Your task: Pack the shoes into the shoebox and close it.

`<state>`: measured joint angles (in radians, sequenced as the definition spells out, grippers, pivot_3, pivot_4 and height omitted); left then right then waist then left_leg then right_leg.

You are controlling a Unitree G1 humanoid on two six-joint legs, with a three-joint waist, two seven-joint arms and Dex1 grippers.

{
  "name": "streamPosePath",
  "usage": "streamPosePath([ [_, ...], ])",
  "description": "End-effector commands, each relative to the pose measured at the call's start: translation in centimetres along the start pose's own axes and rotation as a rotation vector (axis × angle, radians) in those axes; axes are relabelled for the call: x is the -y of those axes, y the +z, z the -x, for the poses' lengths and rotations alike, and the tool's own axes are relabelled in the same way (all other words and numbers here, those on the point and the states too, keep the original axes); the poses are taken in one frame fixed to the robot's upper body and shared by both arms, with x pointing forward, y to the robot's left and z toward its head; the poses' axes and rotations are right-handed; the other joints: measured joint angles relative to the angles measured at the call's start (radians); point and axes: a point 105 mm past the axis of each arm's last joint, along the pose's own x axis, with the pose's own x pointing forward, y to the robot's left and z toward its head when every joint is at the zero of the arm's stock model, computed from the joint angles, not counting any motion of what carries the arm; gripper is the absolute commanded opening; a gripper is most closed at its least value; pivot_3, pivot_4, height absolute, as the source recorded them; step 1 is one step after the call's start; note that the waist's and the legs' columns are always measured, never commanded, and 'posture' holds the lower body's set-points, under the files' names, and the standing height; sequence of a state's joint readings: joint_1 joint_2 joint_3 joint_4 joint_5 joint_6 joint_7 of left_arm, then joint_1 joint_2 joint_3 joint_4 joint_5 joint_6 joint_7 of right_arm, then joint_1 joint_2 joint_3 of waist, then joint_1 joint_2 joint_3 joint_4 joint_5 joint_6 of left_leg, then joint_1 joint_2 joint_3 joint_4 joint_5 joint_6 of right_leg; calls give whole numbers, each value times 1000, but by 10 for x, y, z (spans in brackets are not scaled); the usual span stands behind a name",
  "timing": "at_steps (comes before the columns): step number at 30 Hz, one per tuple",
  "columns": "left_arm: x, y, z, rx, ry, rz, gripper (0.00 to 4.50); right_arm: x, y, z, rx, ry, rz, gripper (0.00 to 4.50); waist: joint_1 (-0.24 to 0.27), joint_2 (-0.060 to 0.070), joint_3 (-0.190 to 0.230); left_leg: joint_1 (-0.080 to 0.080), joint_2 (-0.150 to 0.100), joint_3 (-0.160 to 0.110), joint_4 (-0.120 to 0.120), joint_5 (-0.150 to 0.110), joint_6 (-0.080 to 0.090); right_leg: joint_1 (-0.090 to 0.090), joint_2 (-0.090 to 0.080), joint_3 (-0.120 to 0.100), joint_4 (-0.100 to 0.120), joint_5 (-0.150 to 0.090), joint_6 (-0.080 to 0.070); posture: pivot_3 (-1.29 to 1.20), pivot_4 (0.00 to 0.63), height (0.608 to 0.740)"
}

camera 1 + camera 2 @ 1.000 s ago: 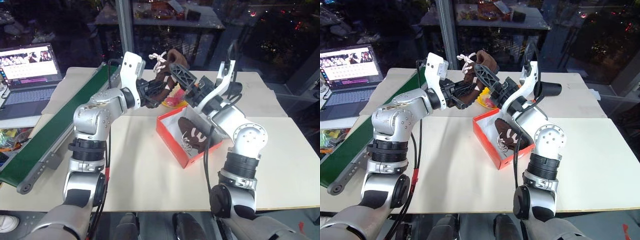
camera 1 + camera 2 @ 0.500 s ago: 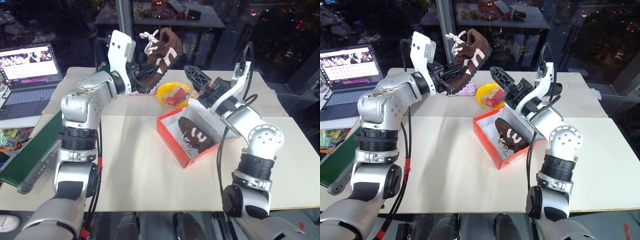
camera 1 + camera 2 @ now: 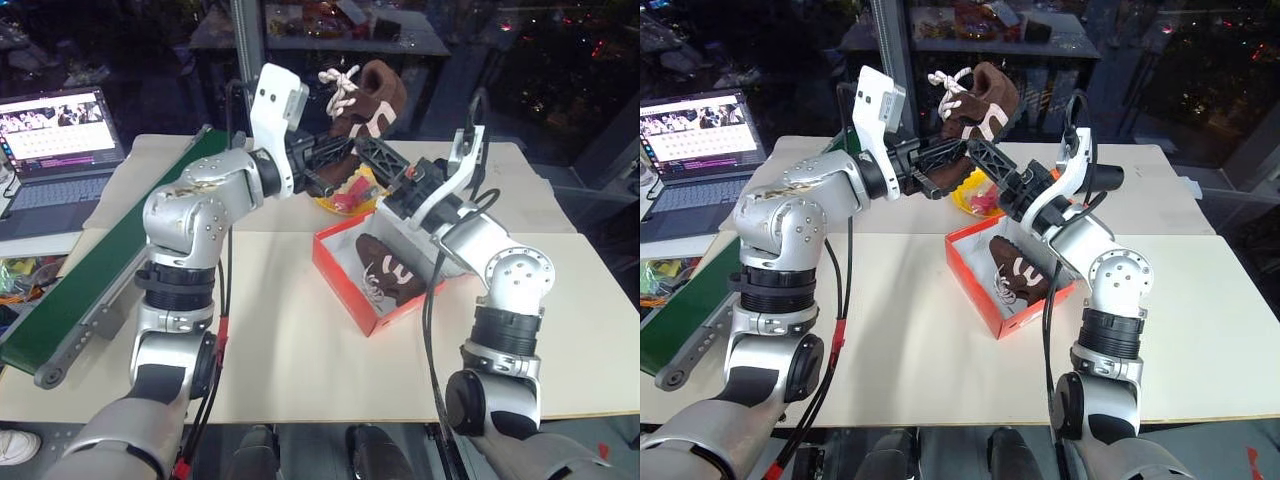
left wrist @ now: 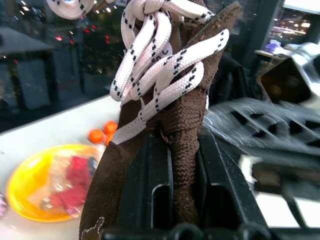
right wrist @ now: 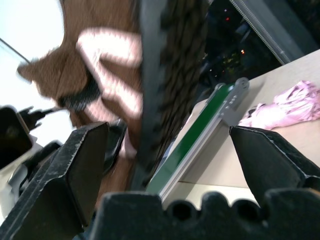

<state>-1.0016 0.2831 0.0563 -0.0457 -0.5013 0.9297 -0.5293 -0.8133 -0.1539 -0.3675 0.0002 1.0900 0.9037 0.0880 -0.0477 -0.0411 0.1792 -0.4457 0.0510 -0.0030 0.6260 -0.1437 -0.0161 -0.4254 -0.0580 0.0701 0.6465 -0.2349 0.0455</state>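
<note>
**One shoe boxed, one held aloft**

Two brown shoes show. One lies in the open red shoebox (image 3: 372, 290) on the table (image 3: 300, 340); this boxed shoe (image 3: 387, 267) is seen from the head views. The held shoe (image 3: 366, 97) hangs above the table beyond the box, pinched by the left gripper (image 4: 181, 165), whose wrist view shows its speckled pale laces up close. The right gripper (image 5: 165, 150), fingers spread wide, reaches toward it. A yellow plate (image 4: 45, 190) holds something red.

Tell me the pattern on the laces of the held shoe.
Pale pinkish-white laces with small black dashes, clearest in the left wrist view.
</note>
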Motion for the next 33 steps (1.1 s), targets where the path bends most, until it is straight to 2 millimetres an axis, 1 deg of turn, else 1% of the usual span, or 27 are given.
streamPosePath([
  [1,21,9,2,30,-78,-15,387,-12,24,-4,97,39,23,4500,1,0,0,0,0,0,0,0,0,0,0,0,0,0,0,0,150,740],
  [4,23,6,2,22,-81,-7,387,-12,27,-4,110,42,17,4500,3,0,0,0,0,0,0,0,0,0,0,0,0,0,0,0,150,740],
  [7,25,5,2,19,-86,1,373,-14,29,-4,126,46,14,3739,3,0,0,0,0,0,0,0,0,0,0,0,0,0,0,0,150,740],
  [9,26,5,2,20,-87,4,373,-14,30,-5,129,47,17,3129,3,0,0,0,0,0,0,0,0,0,0,0,0,0,0,0,150,740],
  [13,26,5,1,22,-88,7,373,-14,31,-6,139,41,24,1672,3,0,0,0,0,0,0,0,0,0,0,0,0,0,0,0,150,740],
  [15,26,4,1,22,-86,9,373,-13,32,-6,148,30,25,1087,2,0,0,0,0,0,0,0,0,0,0,0,0,0,0,0,150,740],
  [17,25,4,1,24,-83,12,373,-11,33,-7,157,19,27,637,2,0,0,0,0,0,0,0,0,0,0,0,0,0,0,0,150,740],
  [19,26,5,4,34,-107,33,1075,-9,35,-7,164,8,27,405,3,0,0,0,0,0,0,0,0,0,0,0,0,0,0,0,150,740],
  [21,31,7,8,45,-143,52,1659,-8,37,-7,169,1,32,330,3,0,0,0,0,0,0,0,0,0,0,0,0,0,0,0,150,740],
  [22,30,7,10,49,-143,60,2108,-7,40,-7,172,-7,45,302,3,0,0,0,0,0,0,0,0,0,0,0,0,0,0,0,150,740],
  [23,30,8,10,51,-137,63,2432,-6,42,-7,175,-12,54,294,3,0,0,0,0,0,0,0,0,0,0,0,0,0,0,0,150,740],
  [25,24,9,13,51,-104,45,3144,-2,51,-6,183,-33,87,278,3,1,0,0,0,0,0,0,0,0,0,0,0,0,0,0,150,740],
  [28,5,11,21,46,-22,-2,4245,-1,60,-5,163,-49,168,276,3,1,1,0,0,0,0,0,0,0,0,0,0,0,0,0,150,740],
  [29,-10,14,28,48,35,-36,4454,-1,61,-4,118,-55,244,276,3,2,1,0,0,0,0,0,0,0,0,0,0,0,0,0,150,740],
  [31,-37,19,41,51,140,-89,4454,2,58,-1,16,-75,383,276,1,3,2,0,-1,0,0,0,0,0,0,0,0,0,0,0,150,740],
  [33,-54,19,50,39,207,-125,4454,7,54,1,-71,-82,460,276,-2,3,2,0,-1,0,0,0,0,0,0,0,-1,0,0,0,150,740],
])
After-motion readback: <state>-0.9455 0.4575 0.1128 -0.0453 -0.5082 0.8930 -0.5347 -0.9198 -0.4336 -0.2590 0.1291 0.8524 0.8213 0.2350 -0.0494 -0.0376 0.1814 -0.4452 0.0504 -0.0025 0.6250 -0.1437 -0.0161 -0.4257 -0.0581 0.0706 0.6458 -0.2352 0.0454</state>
